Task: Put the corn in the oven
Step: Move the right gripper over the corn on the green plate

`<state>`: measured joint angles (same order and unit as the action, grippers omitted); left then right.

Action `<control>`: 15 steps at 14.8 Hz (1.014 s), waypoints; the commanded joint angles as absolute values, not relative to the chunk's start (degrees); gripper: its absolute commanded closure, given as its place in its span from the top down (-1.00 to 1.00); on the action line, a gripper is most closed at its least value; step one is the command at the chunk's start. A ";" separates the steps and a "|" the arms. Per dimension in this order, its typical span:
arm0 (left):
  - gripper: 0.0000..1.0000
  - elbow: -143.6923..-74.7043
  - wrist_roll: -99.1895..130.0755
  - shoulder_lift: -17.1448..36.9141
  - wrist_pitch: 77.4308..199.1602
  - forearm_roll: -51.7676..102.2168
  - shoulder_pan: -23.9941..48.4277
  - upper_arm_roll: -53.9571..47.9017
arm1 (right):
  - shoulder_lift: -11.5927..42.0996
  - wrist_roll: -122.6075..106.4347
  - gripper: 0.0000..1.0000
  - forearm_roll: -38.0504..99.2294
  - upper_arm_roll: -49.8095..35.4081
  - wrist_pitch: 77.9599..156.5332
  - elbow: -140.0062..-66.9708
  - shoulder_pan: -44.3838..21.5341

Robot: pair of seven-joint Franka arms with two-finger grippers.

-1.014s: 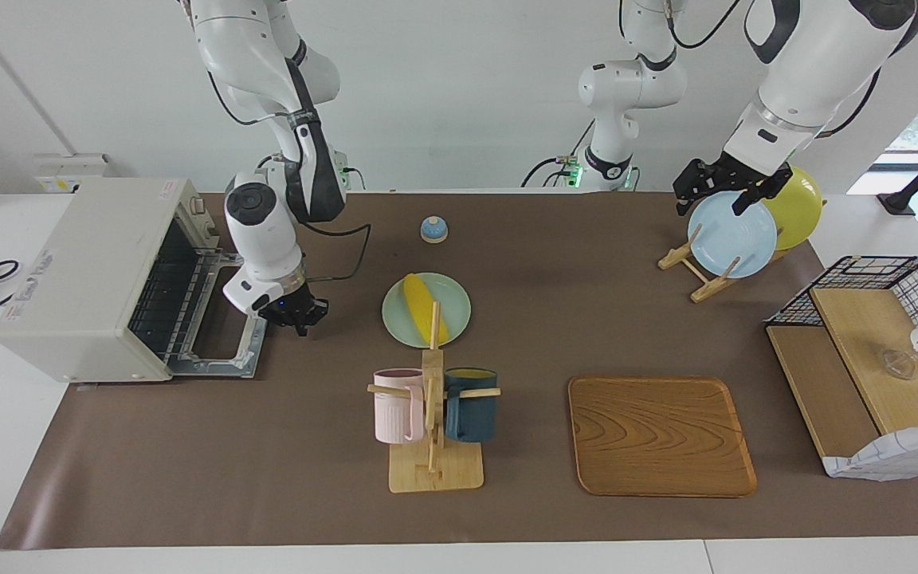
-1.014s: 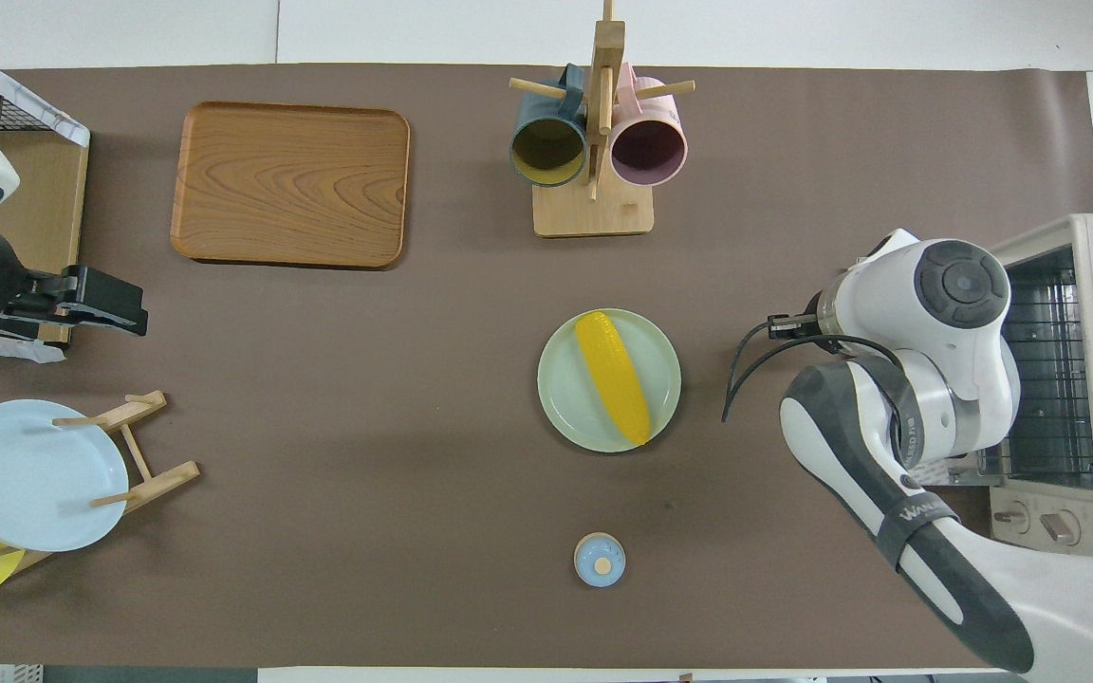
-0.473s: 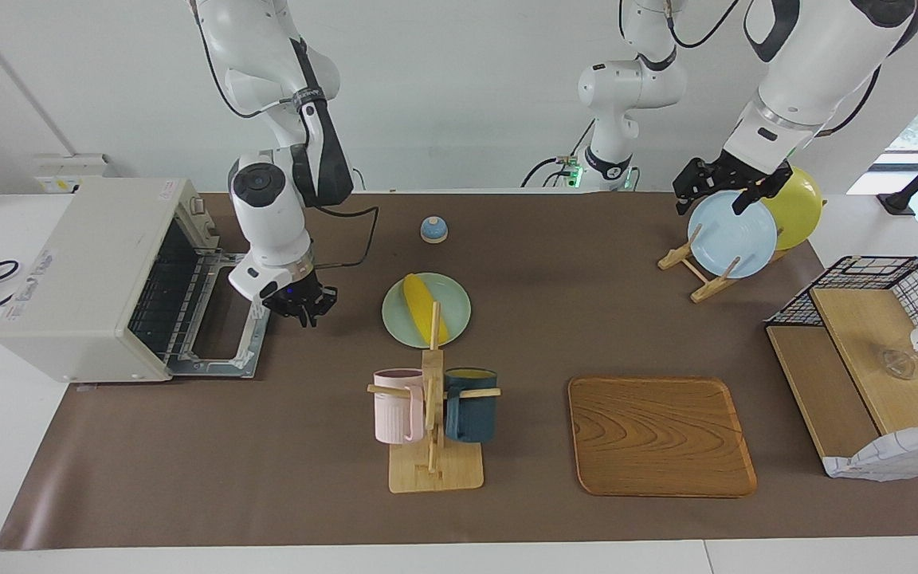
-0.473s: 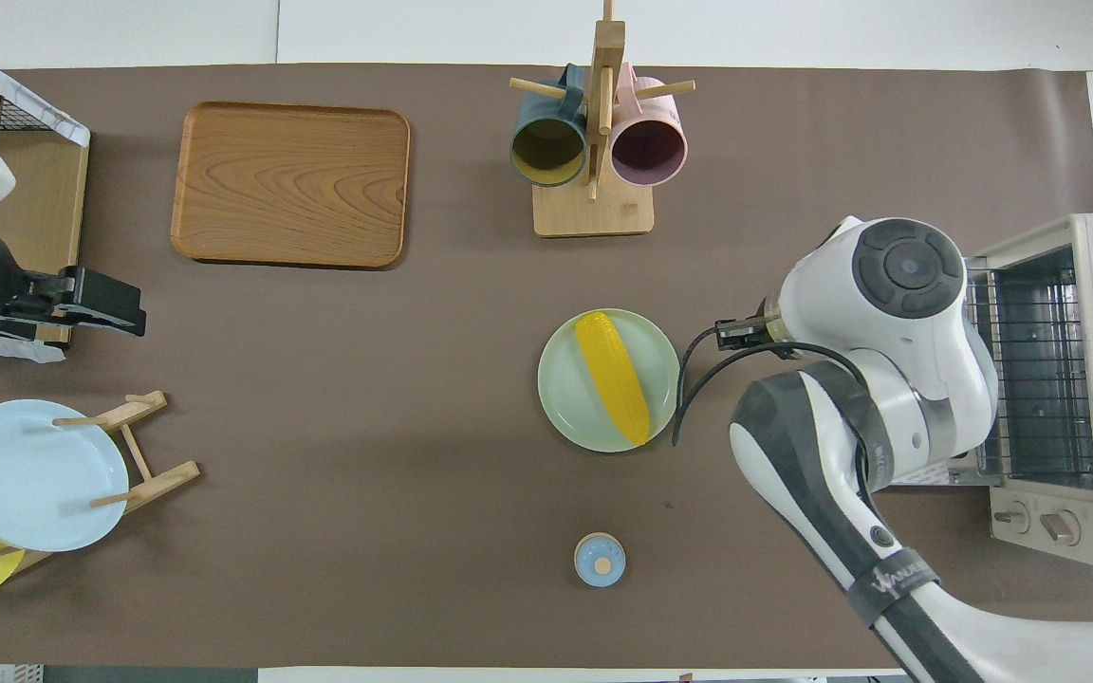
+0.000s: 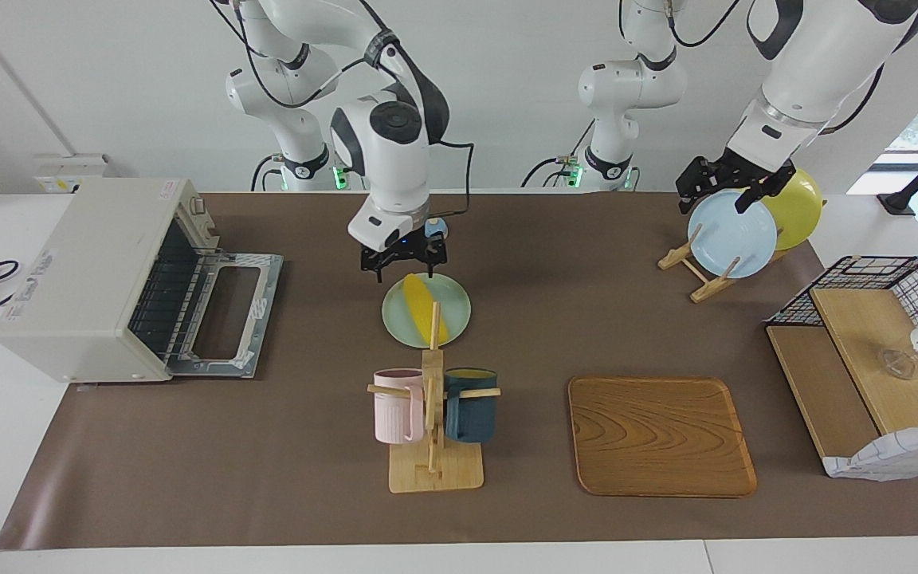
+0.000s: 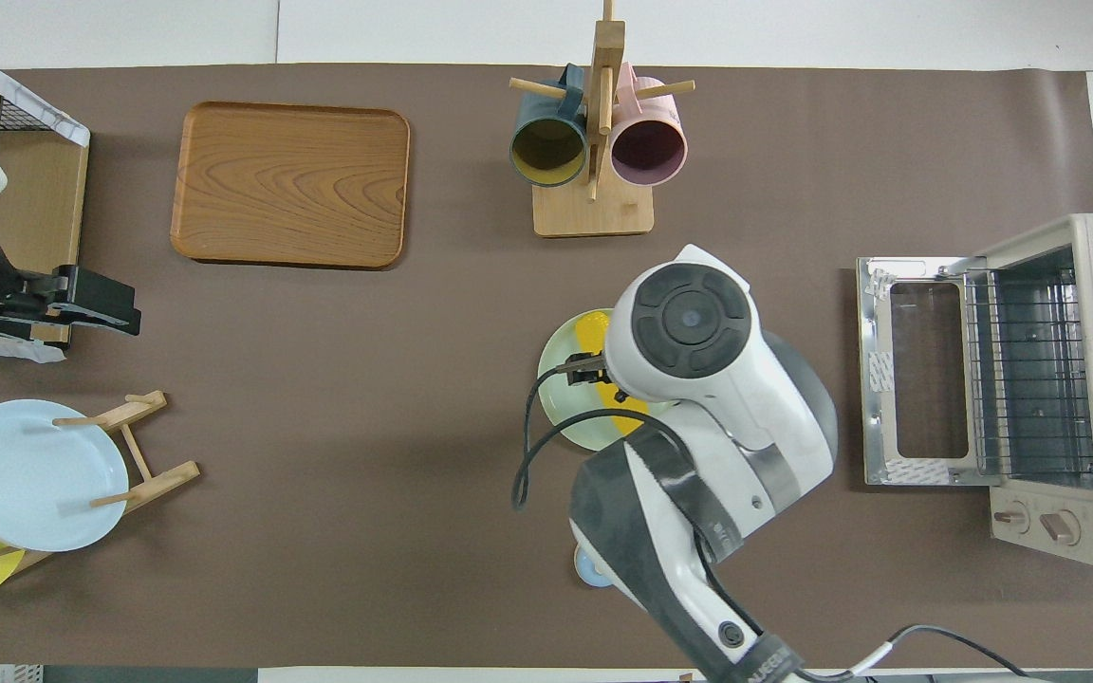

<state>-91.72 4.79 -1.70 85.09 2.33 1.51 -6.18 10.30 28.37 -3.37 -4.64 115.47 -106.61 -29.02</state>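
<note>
Now, step: reaching for the corn, nothing grasped yet.
Oven: at my right arm's end, door dropped open, rack bare.
My right gripper: fingers spread wide, over the corn on its green plate.
Next: lower, straddle the cob, close.
My left gripper: waits over the plate rack; fingers spread wide.

My arms are glossy white shells with dark grey joint bands and round grey end caps, a black cable looping from my right wrist. My right gripper and left gripper are matt black; green lights glow at my bases.
</note>
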 commanded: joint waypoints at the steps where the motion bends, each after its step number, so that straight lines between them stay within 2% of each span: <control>1: 1.00 -91.93 5.10 -2.46 84.46 2.72 0.35 -6.77 | 20.02 34.00 1.00 -4.22 -4.48 113.72 -96.61 -32.07; 3: 1.00 -91.93 5.10 -2.46 84.46 2.72 0.35 -6.77 | 21.71 34.89 1.00 -4.83 -4.48 117.57 -96.76 -33.48; 6: 1.00 -91.93 5.10 -2.46 84.46 2.72 0.35 -6.77 | 22.94 34.98 1.00 -4.92 -4.48 118.82 -97.21 -34.54; 7: 1.00 -91.93 5.10 -2.46 84.46 2.72 0.35 -6.77 | 23.20 34.89 0.89 -4.92 -4.48 119.70 -97.90 -34.63; 9: 1.00 -91.93 5.10 -2.46 84.46 2.72 0.35 -6.77 | 23.29 34.98 0.51 -4.83 -4.48 123.12 -100.36 -35.85; 10: 1.00 -91.93 5.10 -2.46 84.46 2.72 0.35 -6.77 | 23.73 34.98 0.42 -4.92 -4.48 123.57 -100.72 -36.03; 15: 1.00 -91.93 5.10 -2.46 84.46 2.72 0.35 -6.77 | 23.20 34.98 0.24 -4.92 -4.40 127.61 -105.72 -36.30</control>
<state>-91.72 4.79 -1.70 85.09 2.33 1.20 -6.22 24.21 33.93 -3.78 -4.58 124.94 -102.51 -36.49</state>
